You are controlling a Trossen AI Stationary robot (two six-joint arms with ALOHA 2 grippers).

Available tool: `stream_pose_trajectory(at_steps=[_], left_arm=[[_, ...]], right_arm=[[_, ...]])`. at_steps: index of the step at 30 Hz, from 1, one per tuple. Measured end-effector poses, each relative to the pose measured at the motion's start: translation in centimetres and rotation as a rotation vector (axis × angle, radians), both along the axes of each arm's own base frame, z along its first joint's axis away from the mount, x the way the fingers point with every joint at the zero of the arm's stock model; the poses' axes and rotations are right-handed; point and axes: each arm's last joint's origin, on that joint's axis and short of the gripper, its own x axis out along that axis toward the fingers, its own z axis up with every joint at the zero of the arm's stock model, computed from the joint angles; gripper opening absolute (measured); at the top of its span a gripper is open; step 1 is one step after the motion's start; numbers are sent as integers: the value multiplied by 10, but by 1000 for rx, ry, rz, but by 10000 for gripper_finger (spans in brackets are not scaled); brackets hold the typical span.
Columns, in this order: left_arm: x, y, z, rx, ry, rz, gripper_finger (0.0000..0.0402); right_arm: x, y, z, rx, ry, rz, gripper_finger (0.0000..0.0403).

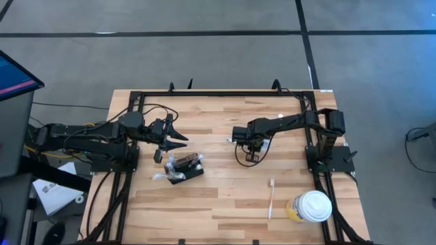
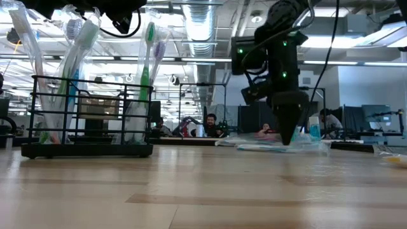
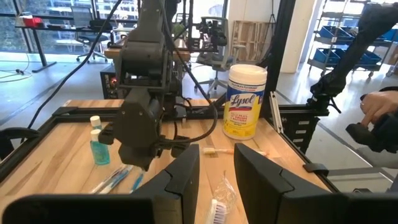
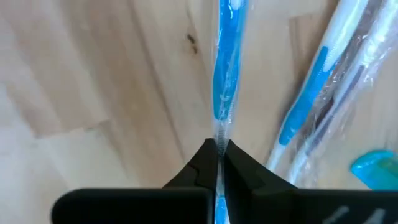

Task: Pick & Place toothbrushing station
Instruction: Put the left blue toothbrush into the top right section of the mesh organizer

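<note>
Your right gripper (image 4: 217, 155) is clamped on a wrapped toothbrush (image 4: 225, 74); the slippery wrapper may slide out when lifting.

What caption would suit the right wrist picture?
Right gripper pinched shut on a clear-wrapped blue toothbrush lying on the pale wooden table.

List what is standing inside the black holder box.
The black holder box holds several upright toothbrushes, green, blue and clear-handled. Their lower ends are partly hidden by its bars and a panel, so an exact count is uncertain.
</note>
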Motion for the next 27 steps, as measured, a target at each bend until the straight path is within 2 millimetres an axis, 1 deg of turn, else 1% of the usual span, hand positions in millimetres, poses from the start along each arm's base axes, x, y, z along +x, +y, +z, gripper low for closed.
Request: stream_pose_trajectory(at_steps=[5,11,16,20,24,27], left_arm=[[0,0,0,0,0,0,95],[0,1,0,-7,1,25,95],[0,3,0,-2,2,107,95],[0,3,0,2,2,119,95],[0,4,0,-20,3,128,95],[0,5,1,-37,-1,169,95]], right_arm=[[9,5,20,-11,0,36,2],[22,16,52,-31,-33,98,1],[34,26,83,-41,-104,159,1],[42,32,106,-50,-173,212,1],[47,37,129,-57,-224,244,0],[47,40,142,-64,-247,254,0]])
